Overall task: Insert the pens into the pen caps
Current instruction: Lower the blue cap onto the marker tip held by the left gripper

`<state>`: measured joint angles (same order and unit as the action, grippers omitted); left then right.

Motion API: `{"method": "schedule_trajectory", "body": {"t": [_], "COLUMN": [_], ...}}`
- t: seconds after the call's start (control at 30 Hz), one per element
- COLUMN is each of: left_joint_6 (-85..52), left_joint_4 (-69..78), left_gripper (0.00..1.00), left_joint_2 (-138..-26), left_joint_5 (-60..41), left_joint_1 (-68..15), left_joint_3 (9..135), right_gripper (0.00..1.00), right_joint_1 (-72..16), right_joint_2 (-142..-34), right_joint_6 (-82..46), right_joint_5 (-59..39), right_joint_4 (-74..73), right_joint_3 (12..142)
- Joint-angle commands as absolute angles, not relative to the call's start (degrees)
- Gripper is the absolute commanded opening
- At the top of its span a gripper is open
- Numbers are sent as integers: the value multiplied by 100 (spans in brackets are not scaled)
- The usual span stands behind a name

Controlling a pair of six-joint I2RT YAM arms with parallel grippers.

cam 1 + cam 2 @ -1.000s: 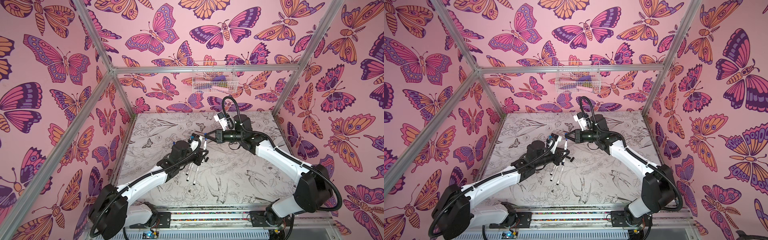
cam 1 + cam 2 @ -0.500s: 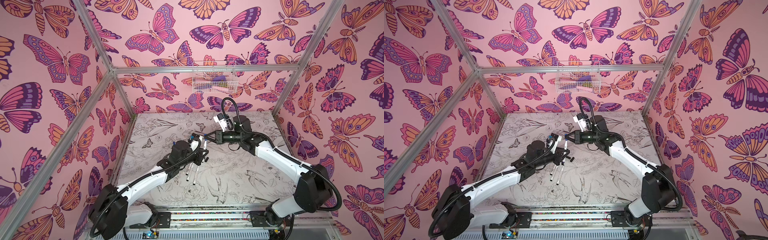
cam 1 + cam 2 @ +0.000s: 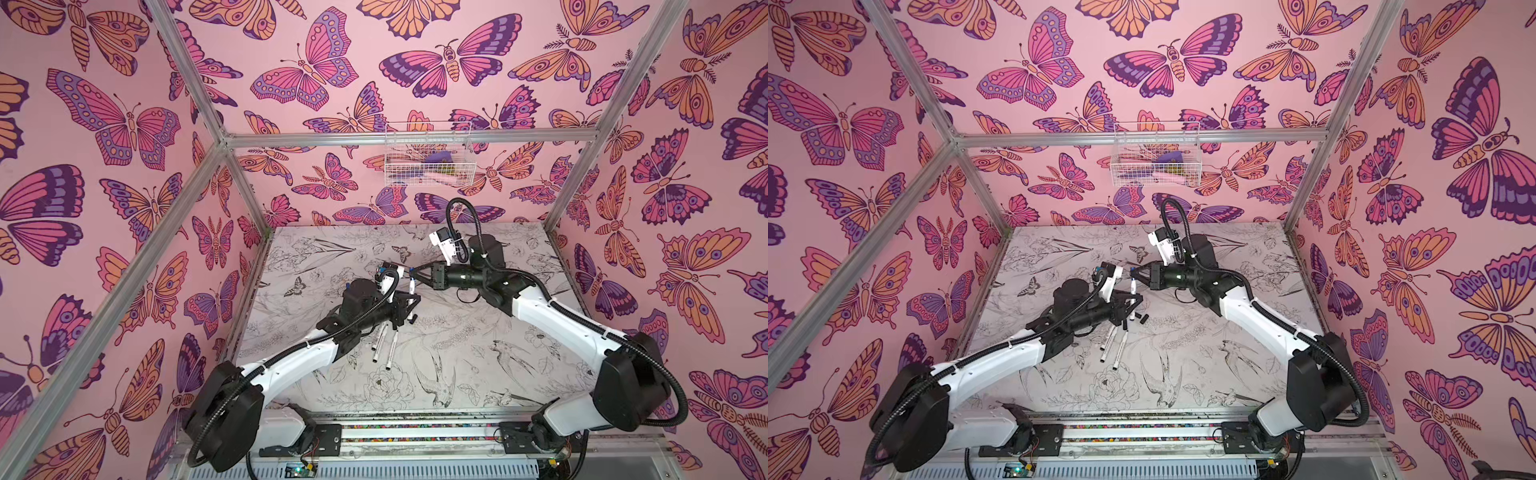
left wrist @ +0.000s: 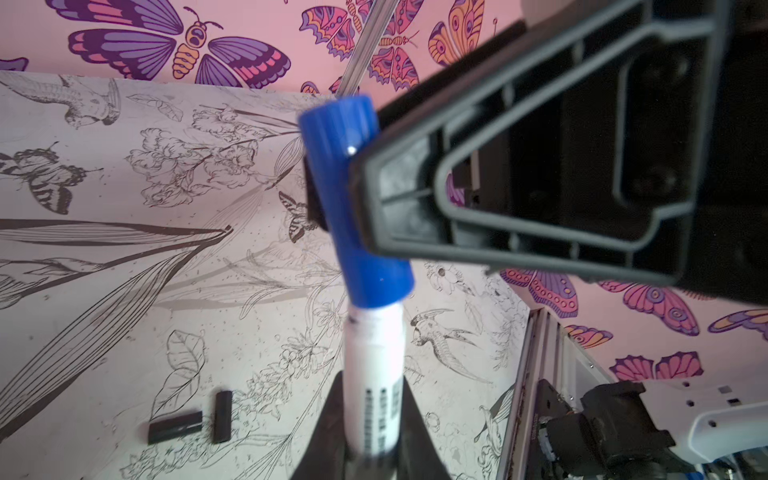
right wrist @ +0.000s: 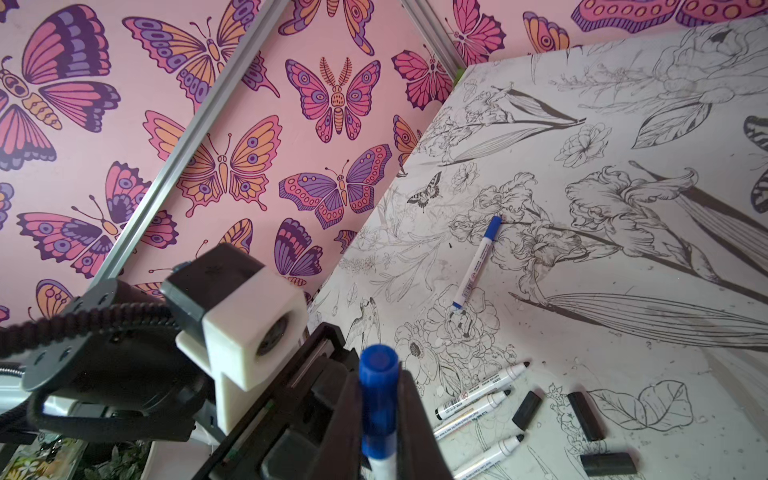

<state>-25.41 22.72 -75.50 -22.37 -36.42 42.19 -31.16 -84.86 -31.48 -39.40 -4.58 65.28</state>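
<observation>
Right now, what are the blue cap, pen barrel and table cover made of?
Blue cap: looks like moulded plastic, satin, one small glint.
Pen barrel: probably white plastic, smooth, printed black text.
Table cover: printed paper or vinyl, matt, with line drawings; cannot tell which.

One white pen (image 4: 376, 357), a blue cap (image 4: 349, 174) on its tip, is held raised near three uncapped black-tipped pens (image 5: 478, 409) lying side by side. Three black caps (image 5: 585, 417) lie loose just beside that row. A blue-capped pen (image 5: 477, 259) lies well apart from it.
</observation>
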Motion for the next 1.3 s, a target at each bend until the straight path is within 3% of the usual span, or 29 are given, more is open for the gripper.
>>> {"method": "schedule_trajectory", "body": {"t": [0.0, 0.57, 1.07, 1.27], "left_joint_6": [-2949, -1271, -370, -251], "left_joint_4": [3173, 3351, 3562, 3742], "left_gripper": [0, 0, 0, 0], "left_joint_2": [-7714, -7476, -7469, -7470], "left_joint_5": [-2095, -501, -167, -354], "left_joint_1": [-3401, -3579, -4071, -4098], "left_joint_3": [4544, 4853, 4658, 4663], "right_gripper": [0, 0, 0, 6], "right_joint_1": [-3205, -3208, -3305, -3305], "right_joint_2": [-8232, -7873, -7792, -7773], "right_joint_6": [-3047, -2355, -1627, -1523], "right_joint_5": [-4376, -4852, -4720, -4594], "right_joint_4": [-174, 404, 1272, 1387], "right_joint_3": [6432, 6512, 6873, 6966]}}
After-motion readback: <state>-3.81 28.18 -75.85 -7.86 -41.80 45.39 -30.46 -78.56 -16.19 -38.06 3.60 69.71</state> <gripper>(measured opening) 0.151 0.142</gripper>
